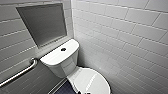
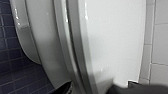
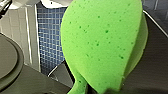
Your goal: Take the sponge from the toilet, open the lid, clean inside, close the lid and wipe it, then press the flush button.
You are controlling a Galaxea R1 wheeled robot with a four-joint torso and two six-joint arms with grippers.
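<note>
While the lid (image 1: 93, 81) of the toilet (image 1: 61, 66) lies shut over the bowl, the R1's right gripper (image 3: 100, 88) holds the sponge (image 3: 102, 42) up in the air. It is pinched at its narrow waist, so the broad green end stands free as the working face. That grip makes sense, I'd say: clamp the thin middle & the soft pad beyond it can flex against ceramic w/o the arm touching the bowl. Behind the sponge in the right wrist view are blue floor tiles (image 3: 50, 37) & white wall tile, so the sponge touches nothing but the gripper.

The left gripper (image 2: 107, 90) sits low, close against the lid's edge, w/ the bowl's white flank just beside it. It's spread wide open. Its spot by the rim fits the lid-opening step, approx. where a lift would begin, but that's my reading, not a thing seen.

The flush button (image 1: 63, 49) sits in the middle of the flat tank top, well apart from the lid end where the left arm works. A grab bar (image 1: 18, 73) runs along the tiled wall beside the tank, below a grey recess (image 1: 42, 23). Stage, by my guess: sponge in hand, lid not yet raised.
</note>
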